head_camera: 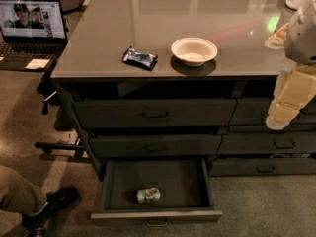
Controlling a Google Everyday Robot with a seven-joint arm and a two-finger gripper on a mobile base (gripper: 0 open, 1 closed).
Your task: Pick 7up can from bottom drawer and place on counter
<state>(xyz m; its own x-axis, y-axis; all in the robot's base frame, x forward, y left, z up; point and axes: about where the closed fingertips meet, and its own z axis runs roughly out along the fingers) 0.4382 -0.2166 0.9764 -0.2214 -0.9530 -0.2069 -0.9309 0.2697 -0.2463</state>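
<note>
Grey-fronted bottom drawer (156, 214): lower centre of frame, pulled out wide; small loop handle on the front; dark floor inside.
7up can (148, 195): lies on its side on the drawer floor, near the front, a little left of middle, touching no wall.
Can handling: judged light, thin-walled metal, smooth and slick. It would dent under a hard squeeze and is apt to roll as it lies. The best hold looks to be across the round body at mid-length, taken from above.
Can label: green and silvery-white patches only; no lettering legible.
Hand (279, 118): right edge of frame, level with the upper drawers, well apart from the can. Fully open; nothing seen in its hold.
Desk (98, 48): glossy grey-brown top, reflective; the set-down place.
Wrapper (140, 58): dark blue, crinkled, on the desk near its front edge; print unreadable.
Bowl (194, 51): pale, just right of the wrapper.
Laptop (32, 26): upper left, screen lit; no text readable.
</note>
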